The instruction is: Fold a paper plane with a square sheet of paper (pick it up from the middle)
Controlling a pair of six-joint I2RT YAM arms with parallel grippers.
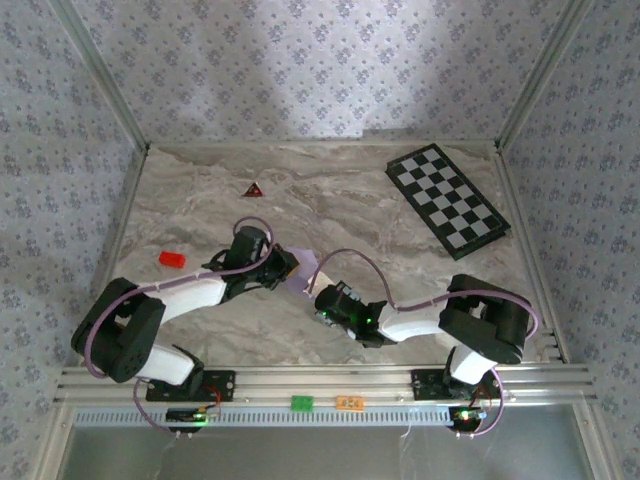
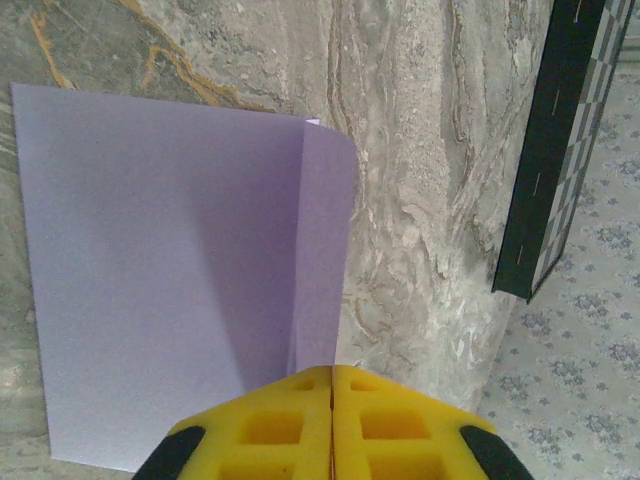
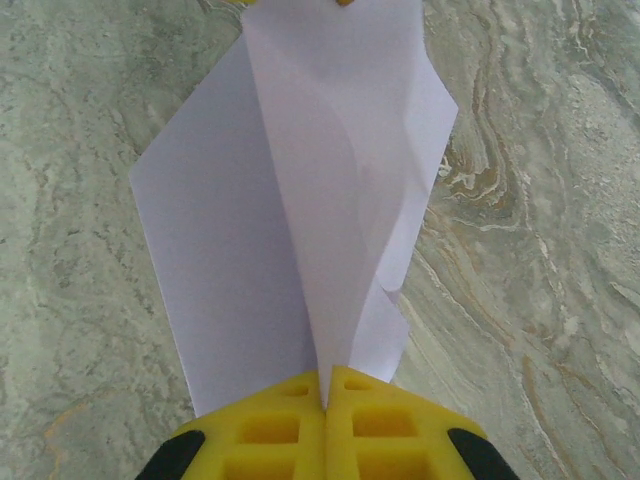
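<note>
Thin pale lilac square sheet of paper [image 1: 304, 268], mid-frame: clamped at opposite ends by left gripper [image 2: 332, 372] and right gripper [image 3: 327, 378]; bowed upward, likely for creasing.

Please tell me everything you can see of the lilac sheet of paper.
The sheet of paper is thin, plain and pale lilac. It is partly folded: one side strip turns up along a straight crease, and in the right wrist view the middle rises as a curved ridge. It is near the middle of the marble-look table. The left gripper and the right gripper pinch it from opposite sides.
</note>
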